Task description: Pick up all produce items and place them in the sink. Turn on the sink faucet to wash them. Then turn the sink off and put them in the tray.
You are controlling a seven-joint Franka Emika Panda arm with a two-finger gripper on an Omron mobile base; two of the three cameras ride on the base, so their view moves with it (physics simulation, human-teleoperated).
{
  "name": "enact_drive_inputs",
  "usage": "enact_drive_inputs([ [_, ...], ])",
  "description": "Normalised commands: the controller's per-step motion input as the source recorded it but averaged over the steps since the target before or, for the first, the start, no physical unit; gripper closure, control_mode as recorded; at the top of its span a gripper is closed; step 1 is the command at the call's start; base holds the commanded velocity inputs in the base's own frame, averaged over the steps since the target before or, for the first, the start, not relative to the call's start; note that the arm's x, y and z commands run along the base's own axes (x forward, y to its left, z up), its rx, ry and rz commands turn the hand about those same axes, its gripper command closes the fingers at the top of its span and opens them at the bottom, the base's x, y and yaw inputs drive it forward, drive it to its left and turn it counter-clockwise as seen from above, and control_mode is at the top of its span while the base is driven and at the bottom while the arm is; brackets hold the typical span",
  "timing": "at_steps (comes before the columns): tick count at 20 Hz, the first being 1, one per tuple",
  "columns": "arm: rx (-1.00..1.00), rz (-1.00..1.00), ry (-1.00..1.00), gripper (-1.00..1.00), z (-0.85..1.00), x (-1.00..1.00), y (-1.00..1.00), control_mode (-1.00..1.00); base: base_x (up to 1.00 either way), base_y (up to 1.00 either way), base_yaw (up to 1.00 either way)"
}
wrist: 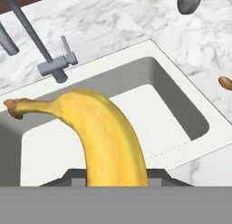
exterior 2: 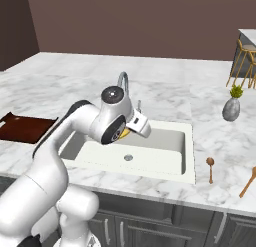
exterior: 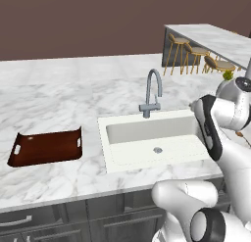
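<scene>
Grey vase (exterior 2: 231,109) (green sprig); two wooden spoons (exterior 2: 210,169) nearby; bar stools (exterior: 197,57).

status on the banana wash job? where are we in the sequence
Done: the curved yellow banana is picked up, clamped in the gripper. In hand: it hangs over the white recessed sink, not yet released; the basin looks empty. Left: drop it in, turn on the grey gooseneck faucet (no water is visible), turn it off, then move the banana to the reddish-brown wooden tray, which is empty.
</scene>
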Motion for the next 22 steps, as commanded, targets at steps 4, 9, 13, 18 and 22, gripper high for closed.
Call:
enact_drive_inputs([
  [4,0.00,0.04,0.00,1.00,0.11,-0.17,0.79,-1.00,0.00,0.00,0.00],
  [9,0.00,0.03,0.02,1.00,0.12,-0.10,0.86,-1.00,0.00,0.00,0.00],
  [13,0.00,0.05,0.04,1.00,0.03,-0.02,0.93,-1.00,0.00,0.00,0.00],
  [18,0.00,0.07,0.13,1.00,0.00,0.17,0.88,-1.00,0.00,0.00,0.00],
  [22,0.01,0.01,0.10,1.00,0.00,0.47,0.73,-1.00,0.00,0.00,0.00],
])
